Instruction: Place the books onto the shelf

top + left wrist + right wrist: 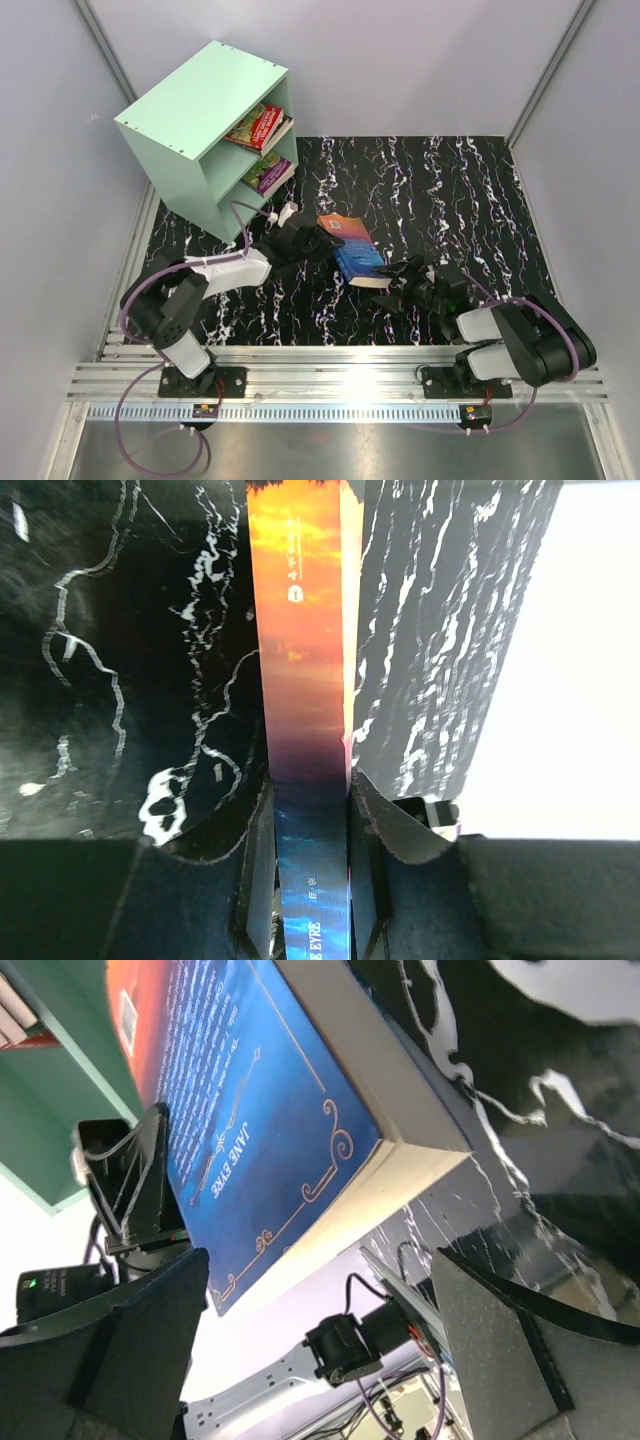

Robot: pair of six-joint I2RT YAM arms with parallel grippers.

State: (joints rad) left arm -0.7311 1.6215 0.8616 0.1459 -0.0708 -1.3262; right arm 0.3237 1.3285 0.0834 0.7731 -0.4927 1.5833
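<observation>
A blue book with an orange end (352, 248) is at the middle of the black marbled mat, and my left gripper (318, 240) is shut on its left long side. In the left wrist view its spine (300, 680) runs up between my fingers (258, 880), which press on both covers. My right gripper (400, 281) stands open just off the book's near-right corner, with nothing between its fingers (505, 1350); the blue cover (260, 1110) fills that view above them. The mint-green shelf (190, 110) stands at the far left with a red book (258, 127) in its upper compartment and a purple-and-green one (268, 173) below.
Grey walls close in the mat (450, 190) on the left, back and right. A metal rail (330, 365) with both arm bases runs along the near edge. A purple cable (240, 210) loops from the left arm close to the shelf's front corner.
</observation>
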